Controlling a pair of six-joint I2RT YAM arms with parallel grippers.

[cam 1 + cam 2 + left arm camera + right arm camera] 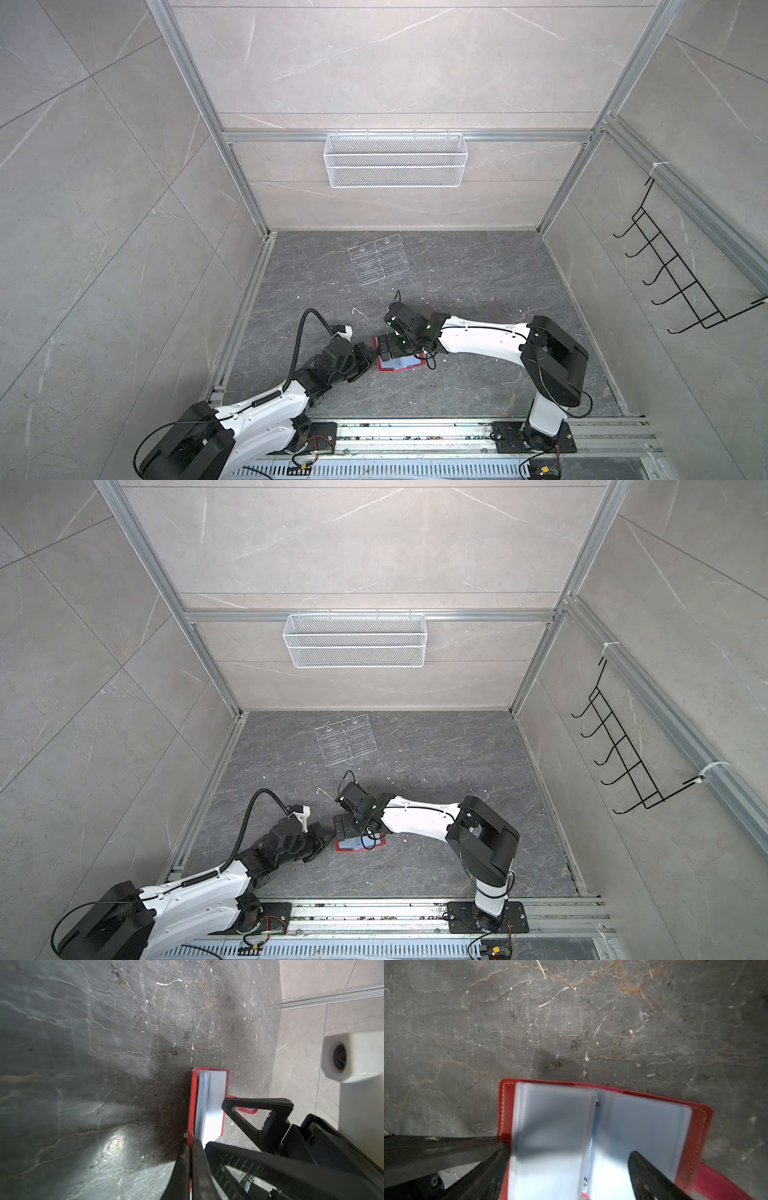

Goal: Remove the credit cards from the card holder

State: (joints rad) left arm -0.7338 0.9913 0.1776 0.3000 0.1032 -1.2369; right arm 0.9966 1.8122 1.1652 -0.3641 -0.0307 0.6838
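Note:
The red card holder (380, 366) (337, 847) lies open on the dark floor, its bluish clear sleeves (554, 1126) fanned up. My left gripper (191, 1145) (370, 351) is shut on the edge of its red cover (190, 1105). My right gripper (569, 1167) (392, 351) hangs open right over the holder. One of its fingers (483, 1169) is beside the cover edge and the other (648, 1172) is over the right-hand sleeve page. A raised stack of sleeves stands between them. No credit cards show; the sleeves hide whatever they hold.
A transparent acrylic tiered rack (378, 259) (345, 739) lies on the floor farther back. A white wire basket (395, 160) hangs on the back wall and a black hook rack (681, 282) on the right wall. Aluminium rails edge the floor.

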